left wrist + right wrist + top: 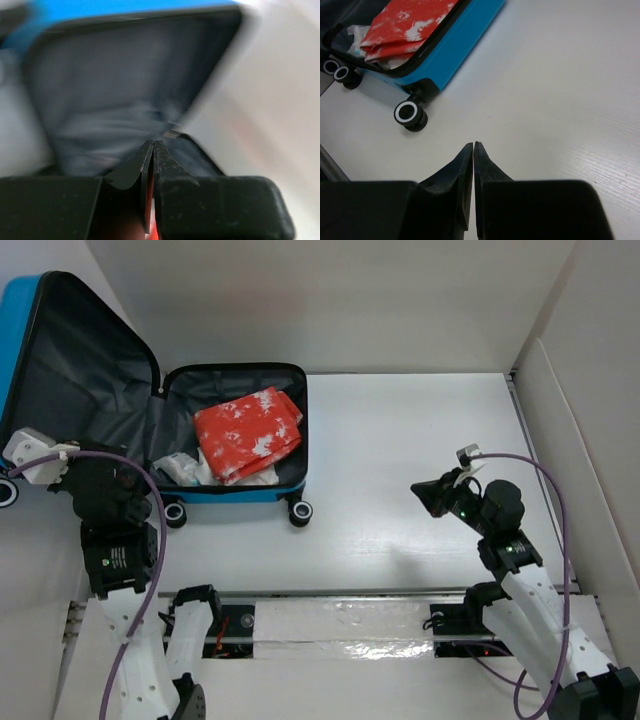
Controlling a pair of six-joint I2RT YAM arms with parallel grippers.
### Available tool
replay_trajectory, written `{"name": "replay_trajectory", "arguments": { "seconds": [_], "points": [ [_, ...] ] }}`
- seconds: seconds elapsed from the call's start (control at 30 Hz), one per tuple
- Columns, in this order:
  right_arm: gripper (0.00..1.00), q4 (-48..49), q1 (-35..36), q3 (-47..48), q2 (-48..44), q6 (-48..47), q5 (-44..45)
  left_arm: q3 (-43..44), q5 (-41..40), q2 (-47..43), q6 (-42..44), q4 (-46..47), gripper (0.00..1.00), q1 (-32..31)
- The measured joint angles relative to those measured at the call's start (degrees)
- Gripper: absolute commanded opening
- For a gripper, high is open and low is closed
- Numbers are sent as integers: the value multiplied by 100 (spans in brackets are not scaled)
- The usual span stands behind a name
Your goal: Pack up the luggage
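Now the left end effector (pixel 153 145), by the open bright-blue hard-shell suitcase (pixel 235 496), and right end effector (pixel 473 145) are closed, empty.

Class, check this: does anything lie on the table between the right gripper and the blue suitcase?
Nothing visible does. Only white table surface lies between the shut right gripper and the near side of the luggage.

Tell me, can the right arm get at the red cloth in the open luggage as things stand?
Probably yes. The right gripper hangs shut over the table beside the luggage, nothing stands between them, and the red cloth lies uncovered on top. The jaws must open first.
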Motion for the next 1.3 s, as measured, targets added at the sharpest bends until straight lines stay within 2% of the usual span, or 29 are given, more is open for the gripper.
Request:
{"name": "replay_trajectory", "arguments": {
  "seconds": [0.13,0.23,0.27,0.3,0.37,0.47,0.57,0.67,0.9,0.93,0.97,1.03,1.07,1.17,1.3],
  "points": [
    [18,0,79,0,9,-26,-20,-114,-2013,284,-201,-632,0,7],
    [25,20,127,0,79,-39,-81,-538,-2817,619,-343,-970,36,22],
    [27,35,133,0,120,-48,-105,-715,-2983,713,-378,-1038,70,70],
    [29,44,146,0,168,-57,-138,-883,-3110,831,-367,-1102,80,133],
    [30,37,173,0,236,-72,-164,-1150,-3265,1110,-376,-1134,83,328],
    [30,37,234,0,219,-96,-166,-1255,-3230,1554,-415,-1185,76,874],
    [30,33,330,0,138,-136,-144,-1250,-2992,1853,-516,-1150,73,1355],
    [30,46,404,0,98,-153,-149,-1117,-2846,1969,-522,-1204,73,1432],
    [30,162,595,0,424,-155,-181,-197,-2804,2579,-525,-1279,68,1373],
    [30,175,636,0,476,-155,-177,-96,-2811,2616,-514,-1279,64,1266],
    [30,175,688,0,511,-157,-168,-35,-2809,2625,-509,-1274,48,1196],
    [30,173,769,0,551,-162,-127,13,-2841,2625,-479,-1272,32,1126],
    [30,170,804,0,553,-170,-94,13,-2859,2618,-457,-1285,15,1128],
    [30,173,863,0,544,-188,-7,13,-2909,2594,-411,-1272,0,1180],
    [30,168,905,0,549,-199,133,13,-2973,2524,-378,-1082,0,977]
  ]
}}
